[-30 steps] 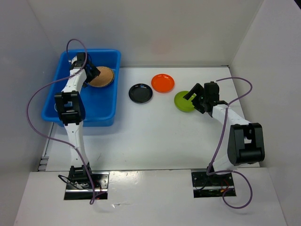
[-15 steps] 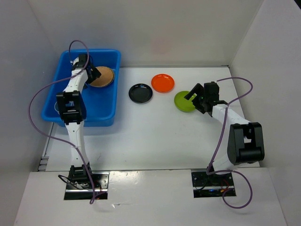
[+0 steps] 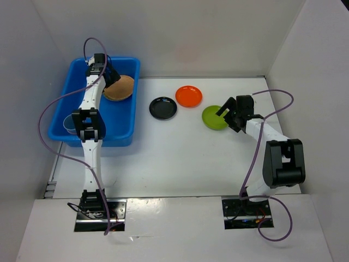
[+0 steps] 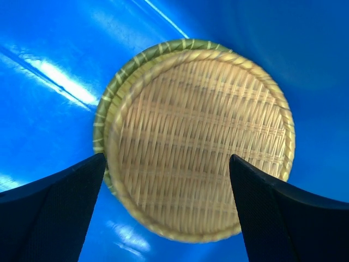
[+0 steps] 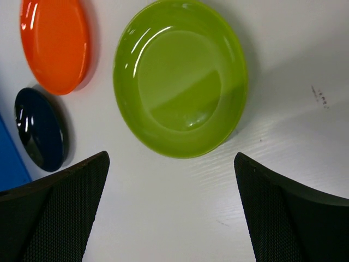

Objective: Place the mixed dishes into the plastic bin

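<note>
Listing changes over approx. the last sec:
- Left tool (image 3: 109,75): has pulled back twd far edge of the plastic bin (image 3: 114,117). Jaws wide apart, holding nothing. Was over the woven plates, still over them.
- Woven plates (image 4: 199,144): 2 stacked, lower rim peeking out at left. They lie in bin's far right corner, untouched by tool. Judged delivered.
- Blue cup (image 3: 70,123): in bin by left edge, nr near corner. Easier to see since the arm shifted.
- Right tool (image 3: 224,114): barely moved. Hangs above lime green plate (image 5: 180,76), jaws wide apart, nothing gripped.
- Lime green plate sits on surface (image 3: 180,158), right of centre, twd far edge. Orange plate (image 3: 188,96) and black plate (image 3: 163,108) share that strip, black nearest bin. All 3 outstanding.
- Pink cup: not seen in any view.
- Meaning: left drop-off looks done. Next pickup prob. lime green plate.
</note>
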Motion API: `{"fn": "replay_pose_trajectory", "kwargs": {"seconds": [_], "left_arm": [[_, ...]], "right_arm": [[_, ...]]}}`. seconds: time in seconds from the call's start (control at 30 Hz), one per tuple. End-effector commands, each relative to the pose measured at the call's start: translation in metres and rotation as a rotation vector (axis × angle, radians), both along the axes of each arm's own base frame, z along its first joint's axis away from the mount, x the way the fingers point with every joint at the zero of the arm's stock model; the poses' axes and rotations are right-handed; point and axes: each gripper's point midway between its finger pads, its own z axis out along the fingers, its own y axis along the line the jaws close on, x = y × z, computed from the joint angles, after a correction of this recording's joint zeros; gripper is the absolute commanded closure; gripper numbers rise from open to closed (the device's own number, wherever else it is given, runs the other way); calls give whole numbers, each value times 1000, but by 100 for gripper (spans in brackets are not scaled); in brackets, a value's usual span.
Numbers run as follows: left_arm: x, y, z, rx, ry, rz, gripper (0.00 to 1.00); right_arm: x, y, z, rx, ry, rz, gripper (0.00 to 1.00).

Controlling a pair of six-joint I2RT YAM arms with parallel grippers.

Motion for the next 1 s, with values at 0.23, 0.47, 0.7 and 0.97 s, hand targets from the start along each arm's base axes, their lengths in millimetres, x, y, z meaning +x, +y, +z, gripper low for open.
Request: {"fn": "replay_pose_trajectory", "kwargs": {"seconds": [0.23, 0.47, 0.7, 0.97], "left_arm": [[-42, -4, 63, 94, 90, -117, 0], [-60, -23, 137, 149, 2, -257, 0], [-95, -35, 223, 186, -134, -355, 0], [-142, -94, 276, 78, -258, -692, 0]], "right_arm": [[9, -41, -26, -63, 113, -106, 5], [12, -32, -51, -34, 159, -64, 15], [21, -28, -66, -23, 179, -41, 36], [27, -24, -75, -2, 185, -23, 65]]}}
